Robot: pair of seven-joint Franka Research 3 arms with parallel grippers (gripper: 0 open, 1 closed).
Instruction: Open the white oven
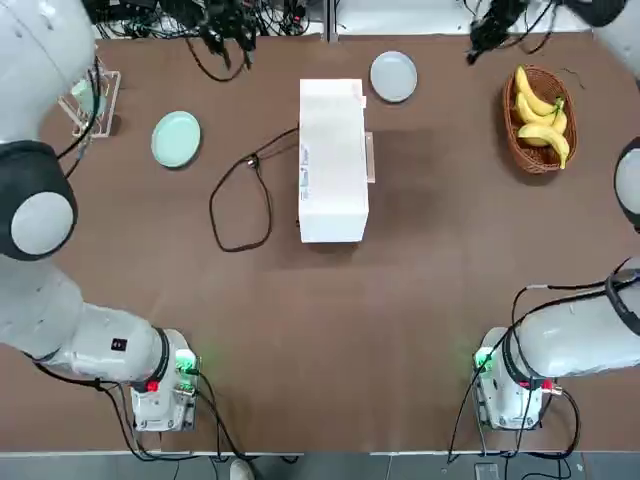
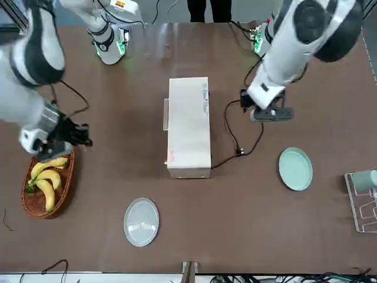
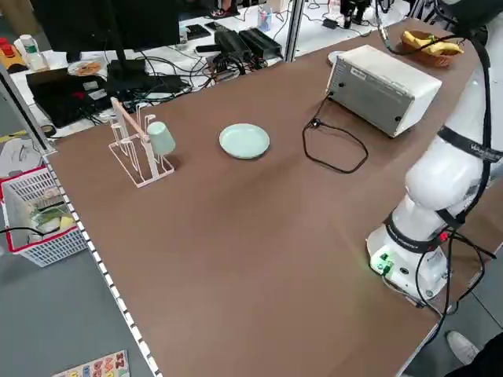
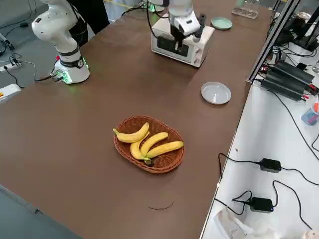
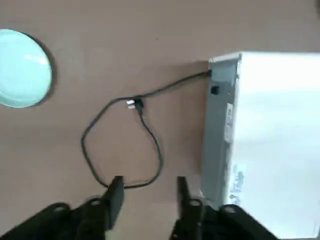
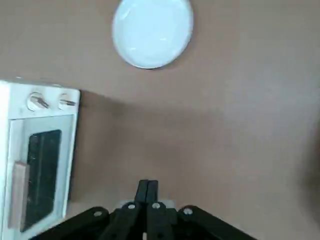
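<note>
Showing the white oven [image 1: 332, 160] standing near the middle of the desk [image 1: 400, 300], somewhat toward the far edge. Lying with its long axis running from the near edge to the far edge. Turning its glass door [image 6: 42, 170] and pale handle [image 6: 19, 187] toward the desk's right edge, with two knobs at the far end of that face. Trailing the black power cord [image 1: 240, 200] from its back toward the left edge, in a loose loop on the desk.

Showing the right gripper [image 6: 148, 192] hanging high over the right part of the desk, fingers pressed together and holding nothing, and looking down on the door side of the oven. Keeping well apart from the handle, with bare desk between.

Showing the left gripper [image 5: 149, 197] hanging over the cord loop behind the oven, fingers spread and holding nothing. Facing only the grey back panel from there.

Judging the door to be shut and the task not yet begun. Judging the right gripper the better placed, being on the handle side; needing, probably, a spreading of the fingers and a descent toward the oven to meet the handle along its length, then a pull toward the right edge.

Also showing a banana basket [image 1: 540, 120] by the far right corner, a grey plate [image 1: 393, 77] just beyond the oven, and a green plate [image 1: 176, 138] toward the left edge.
</note>
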